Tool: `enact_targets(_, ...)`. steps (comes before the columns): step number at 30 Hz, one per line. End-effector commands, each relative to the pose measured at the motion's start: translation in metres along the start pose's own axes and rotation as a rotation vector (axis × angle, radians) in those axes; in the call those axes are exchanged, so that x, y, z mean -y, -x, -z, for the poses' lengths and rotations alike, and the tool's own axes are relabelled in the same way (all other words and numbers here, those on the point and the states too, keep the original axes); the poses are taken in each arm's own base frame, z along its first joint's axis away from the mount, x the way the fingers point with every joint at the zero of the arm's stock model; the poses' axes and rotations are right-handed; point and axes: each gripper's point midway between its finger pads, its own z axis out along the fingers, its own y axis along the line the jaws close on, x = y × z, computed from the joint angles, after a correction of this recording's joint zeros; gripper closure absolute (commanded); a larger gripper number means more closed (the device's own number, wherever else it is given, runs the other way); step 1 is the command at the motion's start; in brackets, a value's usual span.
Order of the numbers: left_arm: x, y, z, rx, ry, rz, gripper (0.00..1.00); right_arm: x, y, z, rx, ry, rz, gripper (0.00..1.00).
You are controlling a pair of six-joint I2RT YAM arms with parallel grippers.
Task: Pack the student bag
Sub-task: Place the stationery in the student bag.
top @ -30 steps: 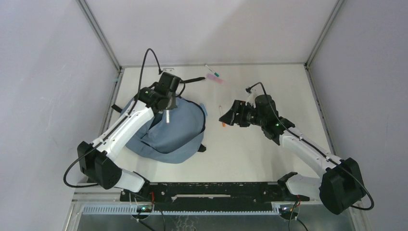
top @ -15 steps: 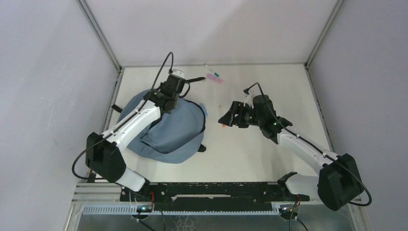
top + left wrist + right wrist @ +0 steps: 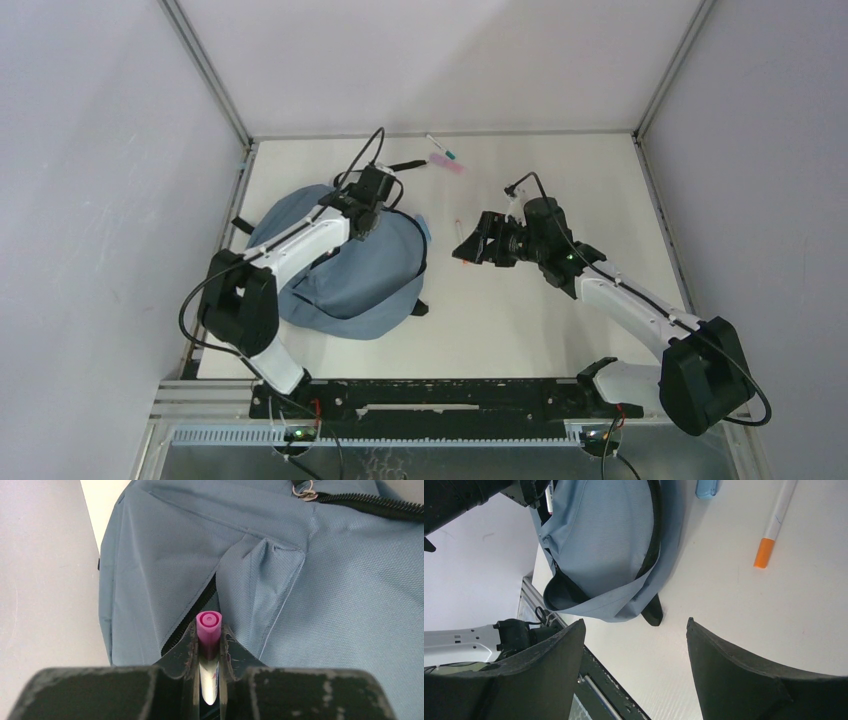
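Lowered onto the woven slate-blue student bag (image 3: 325, 580), left fingers (image 3: 182, 652) clench a magenta-capped pen (image 3: 208, 625), perhaps; right fingers (image 3: 549, 655) gape.

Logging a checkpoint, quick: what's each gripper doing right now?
Left gripper: shut on the magenta-capped pen, over the student bag.
Right gripper: open, holding nothing.

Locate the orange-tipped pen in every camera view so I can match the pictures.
Top external: the orange-tipped pen lies near the centre of the picture, just right of the student bag.
Left wrist: not in it.
Right wrist: the pen is at the upper right, orange end lowest.
Shared landmark: the student bag's blue fabric shows in all three views.
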Motion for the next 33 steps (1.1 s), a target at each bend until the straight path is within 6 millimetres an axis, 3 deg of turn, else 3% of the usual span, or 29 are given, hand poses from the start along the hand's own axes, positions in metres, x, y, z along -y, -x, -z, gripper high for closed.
enact_targets(1,-0.009,-0.018,-0.002,-0.062,0.021,-0.063,1.00,-0.015,0.013,0.002,0.042,0.042,0.022,0.19)
enact_targets(11,-0.030,-0.037,-0.013,-0.178,0.180,-0.106,0.99,-0.018,0.012,0.002,0.034,0.059,0.017,0.19)
enact_targets(14,-0.032,-0.033,-0.014,-0.215,0.214,-0.086,0.62,-0.017,0.013,0.003,0.038,0.055,0.016,0.19)
enact_targets(16,-0.033,-0.029,-0.010,-0.220,0.211,-0.063,0.49,-0.017,0.013,0.004,0.040,0.049,0.015,0.19)
enact_targets(18,-0.033,-0.023,-0.002,-0.202,0.196,-0.017,0.43,-0.016,0.012,0.005,0.040,0.044,0.015,0.19)
enact_targets(21,-0.037,-0.012,0.018,-0.146,0.170,0.035,0.44,-0.015,0.013,0.005,0.041,0.040,0.015,0.18)
enact_targets(27,-0.037,0.012,0.070,-0.010,0.053,0.123,0.55,-0.009,0.016,0.000,0.055,0.006,0.020,0.19)
enact_targets(33,-0.020,0.024,0.112,0.091,-0.197,0.274,0.56,0.047,0.031,-0.017,0.090,-0.369,0.030,0.20)
